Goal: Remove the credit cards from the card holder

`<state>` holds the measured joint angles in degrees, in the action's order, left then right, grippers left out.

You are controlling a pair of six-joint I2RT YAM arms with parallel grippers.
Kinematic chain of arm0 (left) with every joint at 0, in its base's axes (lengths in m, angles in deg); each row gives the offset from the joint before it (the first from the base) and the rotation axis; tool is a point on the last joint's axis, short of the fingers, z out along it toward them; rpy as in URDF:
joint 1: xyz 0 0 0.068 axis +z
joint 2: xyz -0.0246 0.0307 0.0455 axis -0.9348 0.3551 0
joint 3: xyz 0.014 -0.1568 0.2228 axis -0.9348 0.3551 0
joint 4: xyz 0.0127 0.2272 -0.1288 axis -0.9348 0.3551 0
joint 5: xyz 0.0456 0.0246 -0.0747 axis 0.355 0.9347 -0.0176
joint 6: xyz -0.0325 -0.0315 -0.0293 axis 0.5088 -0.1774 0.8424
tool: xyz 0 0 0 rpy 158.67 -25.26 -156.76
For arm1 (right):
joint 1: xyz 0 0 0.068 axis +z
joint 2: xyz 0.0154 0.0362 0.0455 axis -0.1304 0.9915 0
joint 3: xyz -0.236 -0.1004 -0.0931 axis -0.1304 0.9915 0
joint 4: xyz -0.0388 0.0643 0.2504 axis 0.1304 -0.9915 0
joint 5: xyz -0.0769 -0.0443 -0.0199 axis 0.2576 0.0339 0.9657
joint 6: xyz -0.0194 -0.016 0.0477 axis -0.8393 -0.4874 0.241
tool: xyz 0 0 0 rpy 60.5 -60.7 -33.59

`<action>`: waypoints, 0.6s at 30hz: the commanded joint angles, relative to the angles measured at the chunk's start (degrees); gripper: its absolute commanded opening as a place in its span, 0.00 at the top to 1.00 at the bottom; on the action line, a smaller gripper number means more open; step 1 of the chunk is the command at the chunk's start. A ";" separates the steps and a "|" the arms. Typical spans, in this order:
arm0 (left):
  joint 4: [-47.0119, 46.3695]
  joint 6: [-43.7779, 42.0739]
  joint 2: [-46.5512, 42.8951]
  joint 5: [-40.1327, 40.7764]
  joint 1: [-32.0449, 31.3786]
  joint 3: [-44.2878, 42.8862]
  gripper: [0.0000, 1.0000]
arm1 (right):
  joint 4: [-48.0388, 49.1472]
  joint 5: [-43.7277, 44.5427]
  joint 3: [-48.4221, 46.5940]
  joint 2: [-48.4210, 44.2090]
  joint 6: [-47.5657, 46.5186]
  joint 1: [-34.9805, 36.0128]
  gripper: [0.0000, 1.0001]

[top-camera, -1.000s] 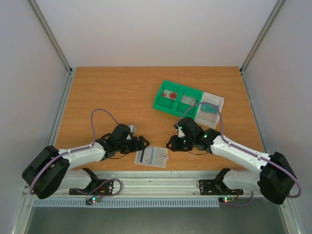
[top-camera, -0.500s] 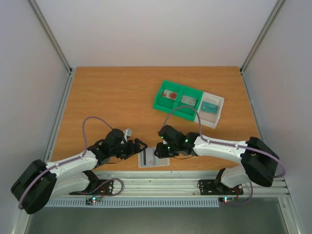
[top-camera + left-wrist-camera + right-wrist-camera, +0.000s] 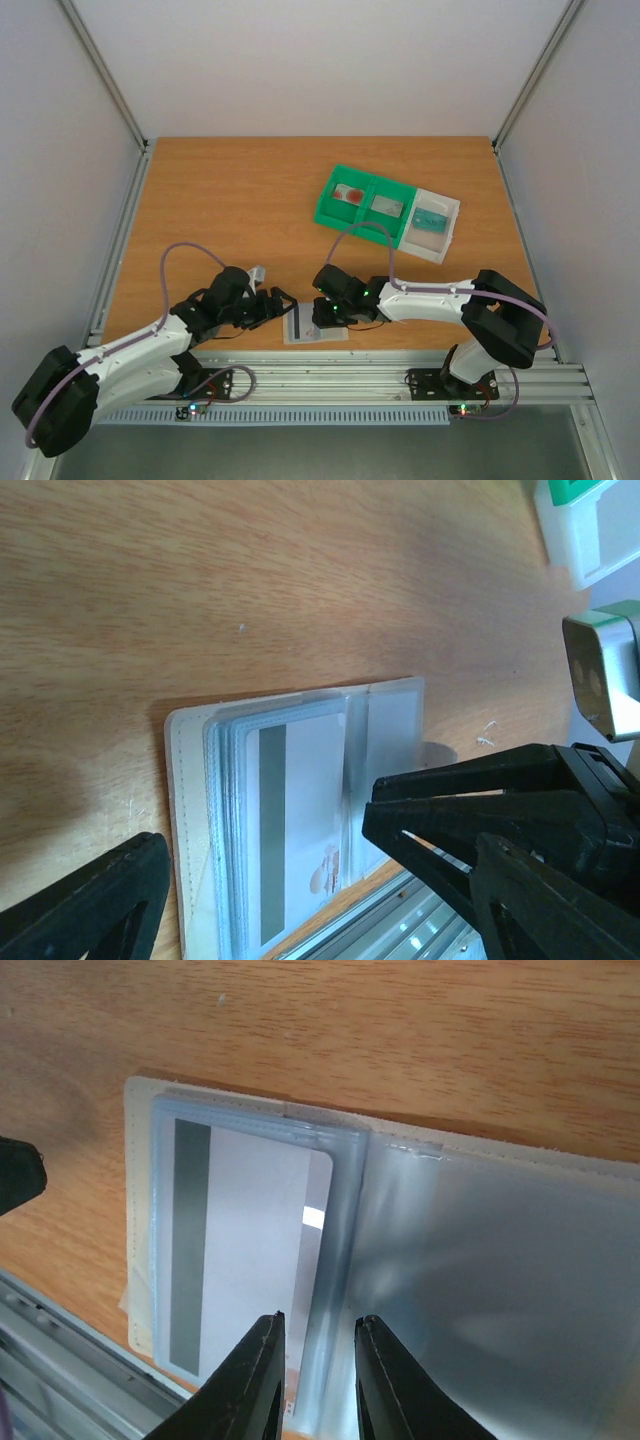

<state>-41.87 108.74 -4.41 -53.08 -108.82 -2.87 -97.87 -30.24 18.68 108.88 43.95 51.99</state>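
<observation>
Right gripper (image 3: 318,1380) is hanging low over the open card holder (image 3: 500,1250), its two fingers drawn to a narrow gap with nothing clamped between them. The tips are sitting above the fold, right at the inner edge of the pale card (image 3: 255,1250); whether they are touching the plastic cannot be told. The card holder is lying flat and spread open on the wooden table (image 3: 230,200), close to the near edge and between the two arms. The pale card is resting inside a clear sleeve (image 3: 340,1260) on the panel nearer the left arm, its dark stripe (image 3: 190,1250) running along the outer side. The left gripper (image 3: 315,880) is standing wide apart and holding nothing, aimed at the holder from just beside its outer edge. A green tray (image 3: 340,213) and a white tray (image 3: 418,245) are sitting side by side, touching, well apart from the holder toward the far right.
</observation>
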 commanded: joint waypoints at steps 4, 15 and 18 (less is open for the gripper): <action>-3.51 -0.52 2.82 -2.54 -0.19 0.48 0.20 | 2.54 1.71 -1.02 2.51 1.12 0.44 0.79; -7.93 0.46 6.43 -4.25 -0.20 0.56 0.20 | 3.26 1.93 0.23 4.41 0.95 0.46 0.87; -8.17 0.69 6.36 -4.29 -0.20 0.56 0.20 | 3.44 2.14 0.99 4.41 1.17 0.46 0.89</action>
<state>-46.33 109.02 1.74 -56.47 -108.82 -2.85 -95.18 -29.52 18.73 112.53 44.51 51.99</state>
